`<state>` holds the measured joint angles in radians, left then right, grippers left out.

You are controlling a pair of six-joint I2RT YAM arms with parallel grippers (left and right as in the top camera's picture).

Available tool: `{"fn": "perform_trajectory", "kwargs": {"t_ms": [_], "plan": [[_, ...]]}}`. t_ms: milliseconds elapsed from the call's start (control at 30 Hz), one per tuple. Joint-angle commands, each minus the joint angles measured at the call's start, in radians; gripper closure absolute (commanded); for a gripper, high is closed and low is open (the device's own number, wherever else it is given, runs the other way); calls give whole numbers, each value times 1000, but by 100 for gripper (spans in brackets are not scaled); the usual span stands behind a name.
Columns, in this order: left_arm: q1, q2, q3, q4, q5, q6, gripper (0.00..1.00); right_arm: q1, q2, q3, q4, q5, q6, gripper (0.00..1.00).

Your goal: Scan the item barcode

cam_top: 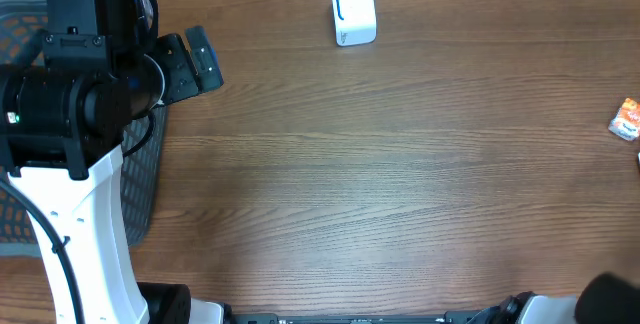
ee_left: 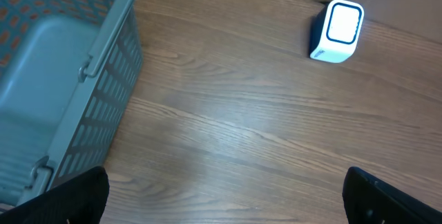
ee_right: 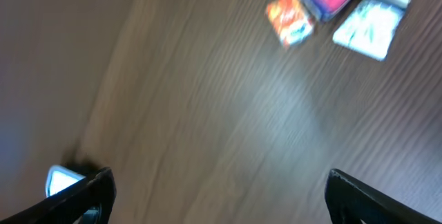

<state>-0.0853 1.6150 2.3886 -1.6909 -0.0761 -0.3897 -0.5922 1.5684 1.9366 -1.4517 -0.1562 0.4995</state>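
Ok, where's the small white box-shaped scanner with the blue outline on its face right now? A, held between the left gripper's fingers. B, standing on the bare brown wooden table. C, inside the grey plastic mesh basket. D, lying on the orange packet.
B: the white scanner stands alone on the wooden table, well clear of the grey mesh basket, with nothing touching it.

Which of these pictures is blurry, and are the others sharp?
Right wrist view: smeared throughout, the orange packet a streaky blob. Overhead view: sharp and evenly lit. Left wrist view: fairly crisp, the white scanner glowing bright on its face.
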Motion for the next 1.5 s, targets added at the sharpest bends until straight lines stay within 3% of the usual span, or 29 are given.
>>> {"fn": "perform_trajectory", "kwargs": {"t_ms": [0, 333, 567, 1033, 1233, 1467], "plan": [[2, 1, 2, 2, -9, 9, 0, 61, -134, -133, 10, -32, -45, 3], [2, 1, 2, 2, -10, 9, 0, 251, -627, -640, 219, -48, -51, 2], [2, 1, 2, 2, -10, 9, 0, 314, -851, -801, 273, -48, -46, 0], [2, 1, 2, 2, -10, 9, 0, 314, -868, -812, 257, -47, -25, 0], [2, 1, 2, 2, -10, 9, 0, 314, -868, -812, 178, 29, -66, 0], [1, 1, 2, 2, -10, 9, 0, 314, -868, -813, 185, -16, -118, 0]]}}
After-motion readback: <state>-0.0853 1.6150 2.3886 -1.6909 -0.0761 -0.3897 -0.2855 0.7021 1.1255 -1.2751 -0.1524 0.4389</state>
